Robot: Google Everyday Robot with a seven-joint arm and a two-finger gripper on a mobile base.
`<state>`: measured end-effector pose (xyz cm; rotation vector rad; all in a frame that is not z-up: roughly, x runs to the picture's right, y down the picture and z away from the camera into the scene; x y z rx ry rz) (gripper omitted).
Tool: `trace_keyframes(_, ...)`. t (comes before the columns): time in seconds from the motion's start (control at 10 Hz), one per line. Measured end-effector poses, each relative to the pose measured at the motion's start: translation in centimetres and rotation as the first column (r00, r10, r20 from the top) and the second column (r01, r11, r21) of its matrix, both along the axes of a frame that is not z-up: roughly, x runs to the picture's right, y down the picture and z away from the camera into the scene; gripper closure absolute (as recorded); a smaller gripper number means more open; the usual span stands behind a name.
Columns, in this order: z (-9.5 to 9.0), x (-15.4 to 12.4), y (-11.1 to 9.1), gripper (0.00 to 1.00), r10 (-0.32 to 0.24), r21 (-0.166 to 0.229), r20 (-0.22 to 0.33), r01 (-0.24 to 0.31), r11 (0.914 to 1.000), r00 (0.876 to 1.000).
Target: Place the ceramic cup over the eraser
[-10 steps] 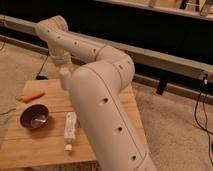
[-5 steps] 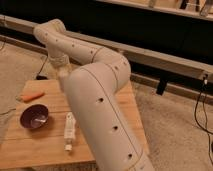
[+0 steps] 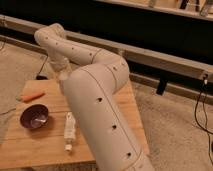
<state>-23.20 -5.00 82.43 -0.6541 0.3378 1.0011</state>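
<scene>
My gripper [image 3: 62,76] hangs at the end of the downturned wrist, over the back edge of the wooden table [image 3: 45,150]. It is shut, and my bulky white forearm [image 3: 100,115] hides most of it. The ceramic cup is hidden from this view, and I cannot tell whether anything is held. A long white object [image 3: 69,131] lies on the table just left of the forearm; I cannot tell whether it is the eraser.
A dark purple bowl [image 3: 34,116] stands on the left of the table, with an orange carrot-like object [image 3: 31,95] behind it. The table's front edge runs along the bottom. A dark wall with a low rail [image 3: 165,57] lies behind, and cables [image 3: 202,107] hang at the right.
The arm has come down slightly over the back of the table. The bowl, the orange object and the long white object have not moved.
</scene>
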Motion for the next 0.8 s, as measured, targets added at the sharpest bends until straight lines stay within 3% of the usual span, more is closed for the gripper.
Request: trace_keyframes(0.8,2.0,0.5,3.8,1.00,0.009,-0.056,-0.003,-0.009,0.9984,1.000)
